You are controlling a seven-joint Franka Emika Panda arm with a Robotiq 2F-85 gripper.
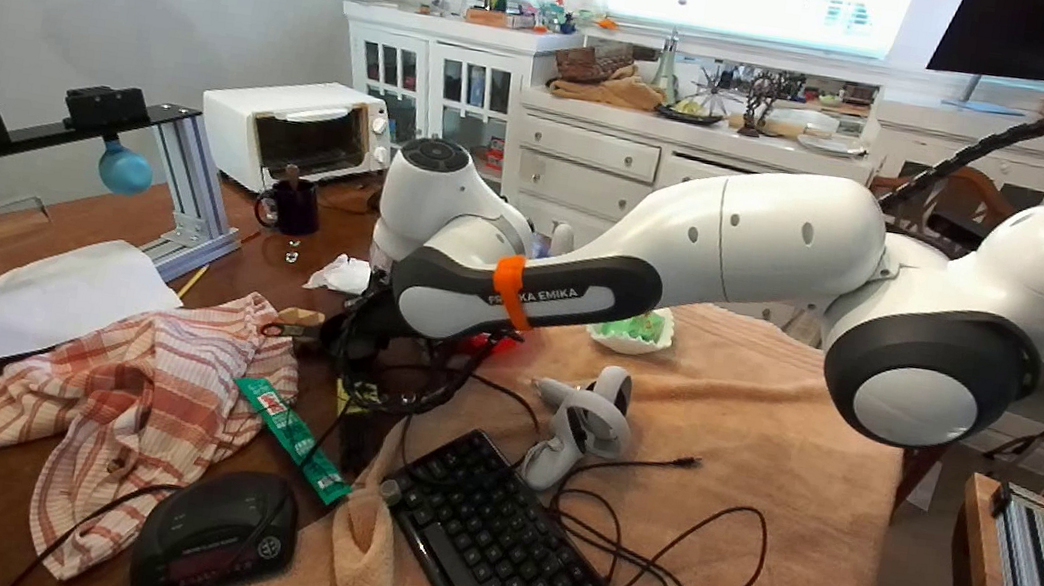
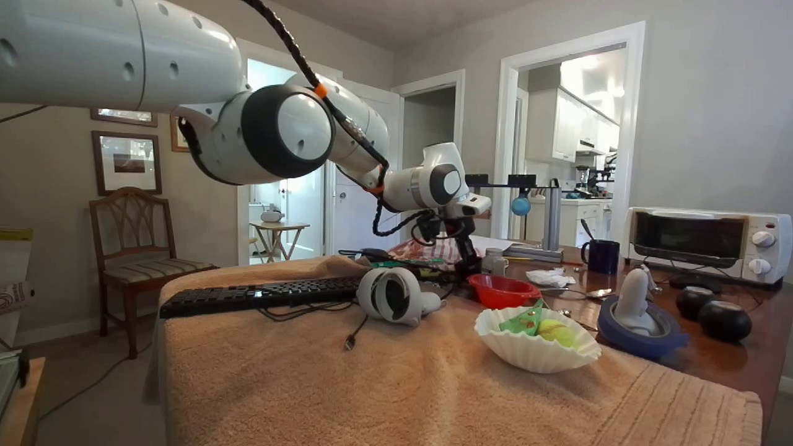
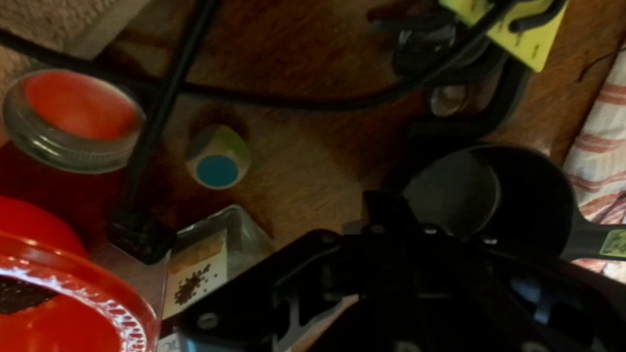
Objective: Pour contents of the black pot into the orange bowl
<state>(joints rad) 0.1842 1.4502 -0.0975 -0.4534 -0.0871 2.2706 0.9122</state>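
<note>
Pouring into the lower-left red bowl seems done; can't tell if fingers pinch the pot; next, back off.

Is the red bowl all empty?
Not empty: in the wrist view, something dark lies inside the red bowl, though I can't tell what it is.

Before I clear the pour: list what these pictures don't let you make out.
Black pot, wrist view: lower part hidden by the hand; any contents too dark to identify.
The hand's grip, wrist view: too dark to tell whether it holds the pot.
Red bowl, wrist view: cut off at left and bottom edges, the dark patch inside at left.
Bowl in an exterior view: mostly hidden by the arm.
</note>
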